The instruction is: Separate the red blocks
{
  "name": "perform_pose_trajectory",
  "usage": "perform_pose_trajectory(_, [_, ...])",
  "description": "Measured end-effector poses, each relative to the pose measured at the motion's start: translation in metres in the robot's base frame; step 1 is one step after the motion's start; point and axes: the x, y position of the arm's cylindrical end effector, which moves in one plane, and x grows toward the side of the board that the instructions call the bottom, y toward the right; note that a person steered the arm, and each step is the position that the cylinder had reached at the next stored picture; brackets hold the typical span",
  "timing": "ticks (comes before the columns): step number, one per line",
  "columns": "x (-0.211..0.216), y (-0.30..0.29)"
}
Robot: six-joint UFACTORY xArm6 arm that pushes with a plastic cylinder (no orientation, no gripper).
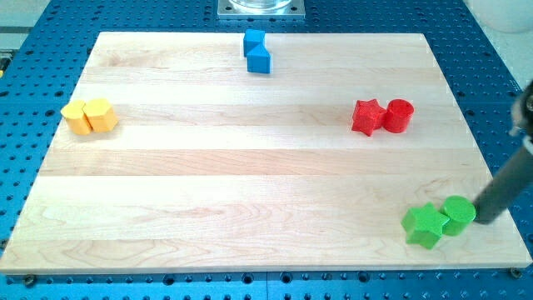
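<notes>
Step in hand, as I judge it: bring my tip (484,221) up to the red pair and split it.

Method note. The red star (367,117) and red cylinder (399,116) sit side by side, touching, star toward the frame's left. A clean split probably wants the tip entering at the seam from above or below, or else a push on the outer face of one block only, directed away from its partner. Pushing the cylinder from the right would simply drive both along together. The cylinder may roll off the rod's side; a push through its centre seems safest.

Tool state: a bare rod, nothing to spread or pinch; holding nothing. Its end is at the lower right of the frame, just beside or touching the green cylinder (458,213), which adjoins the green star (425,224). Contact cannot be confirmed.

Relative position: the red pair lies at right of centre on the table (250,167), well apart from the tip, up and to the left of it. The path between looks free, provided the tip leaves the greens without dragging them.
</notes>
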Motion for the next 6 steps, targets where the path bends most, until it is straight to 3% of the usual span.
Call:
perform_pose_trajectory(2, [-0.093, -0.086])
perform_pose_trajectory(5, [-0.213, -0.052])
perform_pose_trajectory(6, [-0.200, -0.052])
